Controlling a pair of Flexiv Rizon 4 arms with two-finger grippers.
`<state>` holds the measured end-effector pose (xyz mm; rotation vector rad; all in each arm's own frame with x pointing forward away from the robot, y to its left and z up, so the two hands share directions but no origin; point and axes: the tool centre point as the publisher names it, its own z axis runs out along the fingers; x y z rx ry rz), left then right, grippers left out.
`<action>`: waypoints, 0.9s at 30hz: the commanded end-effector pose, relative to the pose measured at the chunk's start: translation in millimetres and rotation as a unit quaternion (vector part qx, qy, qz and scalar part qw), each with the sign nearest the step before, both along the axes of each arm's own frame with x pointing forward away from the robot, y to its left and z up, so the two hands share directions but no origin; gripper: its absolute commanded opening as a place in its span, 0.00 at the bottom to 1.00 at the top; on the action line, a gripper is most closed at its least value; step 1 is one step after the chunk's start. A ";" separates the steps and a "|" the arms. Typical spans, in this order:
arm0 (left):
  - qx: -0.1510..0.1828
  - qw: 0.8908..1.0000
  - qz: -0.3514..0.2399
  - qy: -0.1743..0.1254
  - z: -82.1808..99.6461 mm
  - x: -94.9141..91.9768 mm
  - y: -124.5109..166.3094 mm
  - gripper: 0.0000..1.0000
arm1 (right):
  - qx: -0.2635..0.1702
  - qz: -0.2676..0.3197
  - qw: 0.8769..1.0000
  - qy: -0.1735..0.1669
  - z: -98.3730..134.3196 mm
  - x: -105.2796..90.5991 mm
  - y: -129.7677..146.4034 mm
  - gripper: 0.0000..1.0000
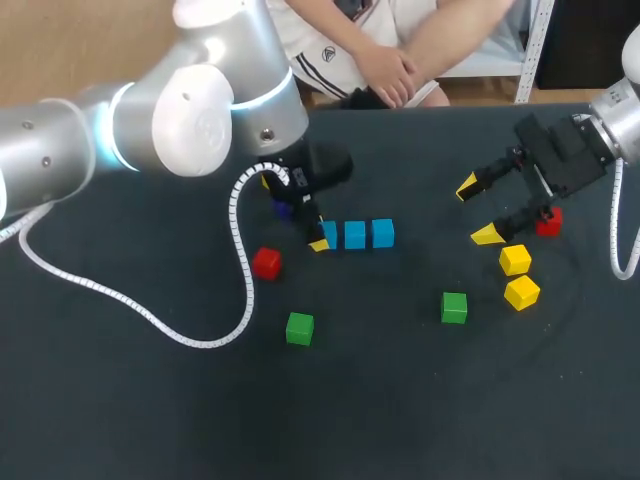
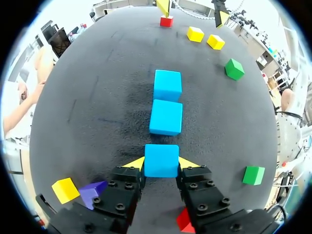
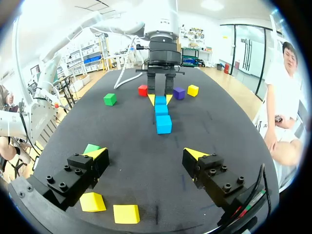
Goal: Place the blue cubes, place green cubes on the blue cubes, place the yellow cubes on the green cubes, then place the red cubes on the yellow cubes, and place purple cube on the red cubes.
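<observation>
Three blue cubes lie in a row on the dark table. My left gripper (image 2: pixel 161 164) is shut on the end blue cube (image 2: pixel 161 157), its yellow tips against two opposite sides; the cube rests on the table. The other two blue cubes (image 2: pixel 165 117) (image 2: pixel 167 85) continue the line ahead of it. In the head view the left gripper (image 1: pixel 322 238) stands beside the blue pair (image 1: pixel 355 234) (image 1: pixel 383 232). My right gripper (image 1: pixel 478 210) hangs open and empty at the right, a red cube (image 1: pixel 548 222) just behind it. In its own view the right gripper (image 3: pixel 146 154) faces the blue row (image 3: pixel 164 124).
Yellow cubes (image 1: pixel 515 259) (image 1: pixel 522 292) and a green cube (image 1: pixel 454 307) lie near the right gripper. A red cube (image 1: pixel 266 262) and a green cube (image 1: pixel 299 328) lie front left. A purple cube (image 2: pixel 92 192) and a yellow cube (image 2: pixel 65 189) sit beside the left gripper's body.
</observation>
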<state>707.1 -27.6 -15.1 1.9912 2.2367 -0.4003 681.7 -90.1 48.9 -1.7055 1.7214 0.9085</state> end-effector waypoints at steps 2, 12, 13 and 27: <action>-0.001 1.000 -0.001 0.003 -1.3 2.0 -0.7 0.00 | 0.001 0.000 1.000 -0.001 -0.1 -0.4 -0.2 1.00; -0.002 1.000 0.009 0.010 -3.5 2.4 0.7 0.71 | 0.001 0.000 1.000 -0.001 -0.1 -0.4 -0.2 1.00; -0.002 1.000 0.010 0.010 -3.9 2.5 0.8 0.78 | 0.001 0.000 1.000 -0.001 -0.1 -0.4 -0.2 1.00; -0.018 0.999 0.020 -0.021 16.1 -9.0 20.5 1.00 | 0.001 0.000 1.000 -0.001 -0.1 -0.4 -0.2 1.00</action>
